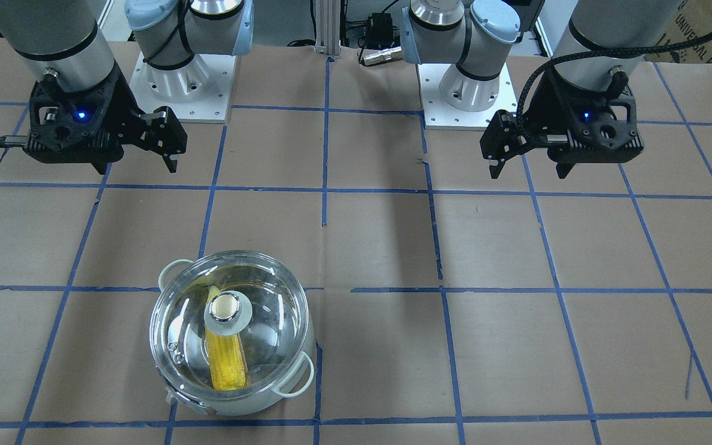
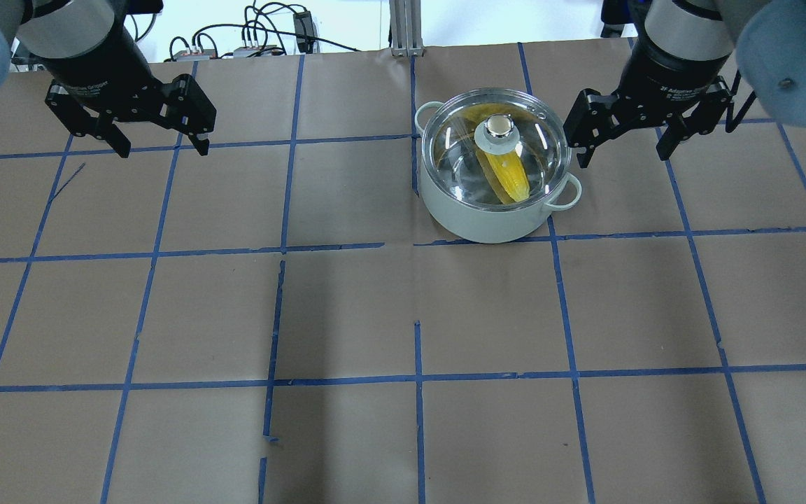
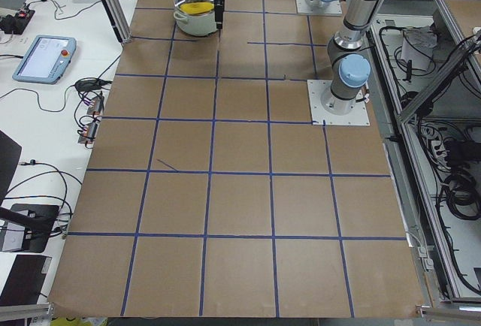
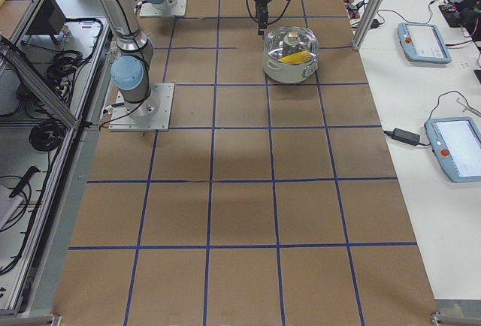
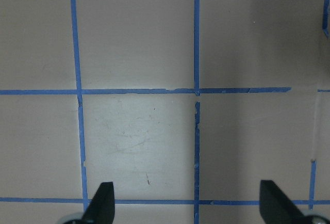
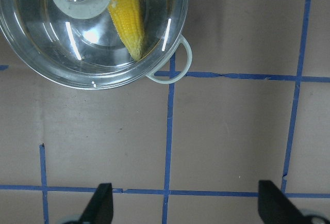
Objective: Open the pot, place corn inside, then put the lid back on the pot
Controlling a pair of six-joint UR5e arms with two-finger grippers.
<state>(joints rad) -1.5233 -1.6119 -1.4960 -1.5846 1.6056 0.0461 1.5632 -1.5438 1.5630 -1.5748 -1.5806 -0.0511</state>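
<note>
The pale mint pot (image 1: pixel 246 405) stands on the table with the glass lid (image 1: pixel 272 321) seated on it, knob (image 1: pixel 228 308) up. The yellow corn (image 1: pixel 227 363) lies inside, seen through the glass. In the overhead view the pot (image 2: pixel 480 222), lid (image 2: pixel 539 148) and corn (image 2: pixel 508 176) sit at the far right of centre. My right gripper (image 2: pixel 621 157) is open and empty, raised just right of the pot; its wrist view shows the lid (image 6: pixel 46 53) and corn (image 6: pixel 129 20) ahead. My left gripper (image 2: pixel 164 149) is open and empty over bare table at the far left.
The table (image 2: pixel 347 308) is brown paper with a blue tape grid. The arm bases (image 1: pixel 183 86) stand at the robot's edge. Tablets and cables (image 4: pixel 425 40) lie on the side bench beyond the table's far edge.
</note>
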